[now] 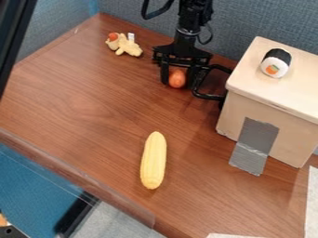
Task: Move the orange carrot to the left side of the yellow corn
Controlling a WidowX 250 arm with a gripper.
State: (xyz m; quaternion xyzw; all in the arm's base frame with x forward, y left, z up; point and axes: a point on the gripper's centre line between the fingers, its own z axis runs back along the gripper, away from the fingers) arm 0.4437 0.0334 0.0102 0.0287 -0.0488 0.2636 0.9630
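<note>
The orange carrot is clasped between the jaws of the gripper, well apart from the yellow corn; the grasp seems made, and carrying to the corn's left side, then lowering and release, is called for.

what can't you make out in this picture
All in the camera view:
- most of the orange carrot's length: only a rounded part shows at the gripper
- whether the gripper holds it: too small to tell
- upper arm: cut off by top edge
- box's far side: hidden by the box itself
- plush toy's tag: too small
</note>
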